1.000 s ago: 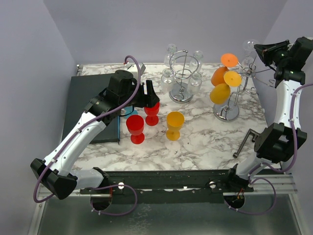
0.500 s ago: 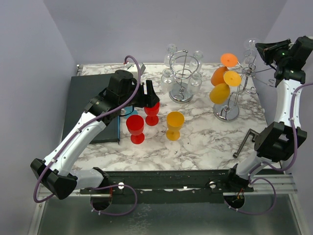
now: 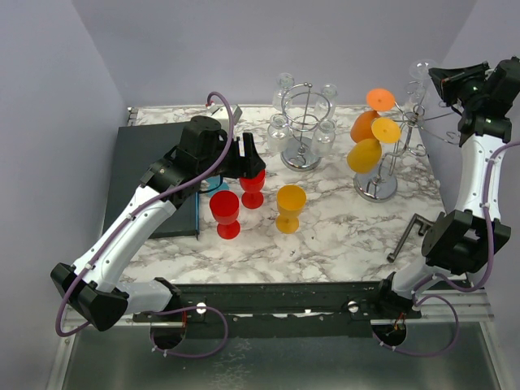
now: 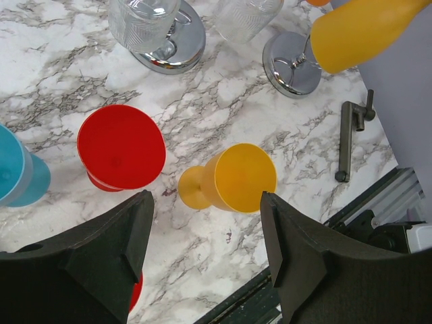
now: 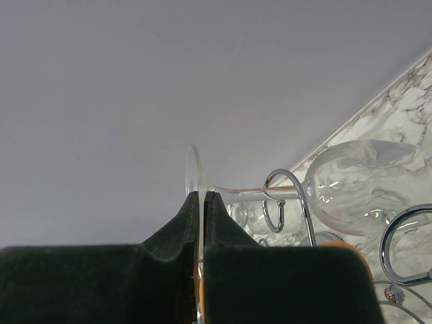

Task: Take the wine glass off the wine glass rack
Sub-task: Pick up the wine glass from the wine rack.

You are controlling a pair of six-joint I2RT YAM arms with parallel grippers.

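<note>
A clear wine glass (image 5: 356, 181) hangs on its side, its stem through a chrome hook (image 5: 282, 187) of the wine glass rack (image 3: 388, 142) at the back right. My right gripper (image 5: 203, 194) is shut on the glass's thin round foot (image 5: 191, 169), high above the rack's right side, and shows in the top view (image 3: 436, 81). Orange and yellow glasses (image 3: 367, 140) hang on the same rack. My left gripper (image 4: 206, 223) is open and empty, hovering above the red goblets (image 3: 225, 213) and the yellow goblet (image 4: 237, 177).
A second chrome rack (image 3: 303, 122) with clear glasses stands at the back centre. A blue cup (image 4: 17, 177) and a dark mat (image 3: 150, 175) lie at the left. A black metal handle (image 3: 409, 236) lies near the right front. Walls close in behind and on both sides.
My right gripper has shifted slightly up and to the right with the glass foot in it. The left arm has not moved.
</note>
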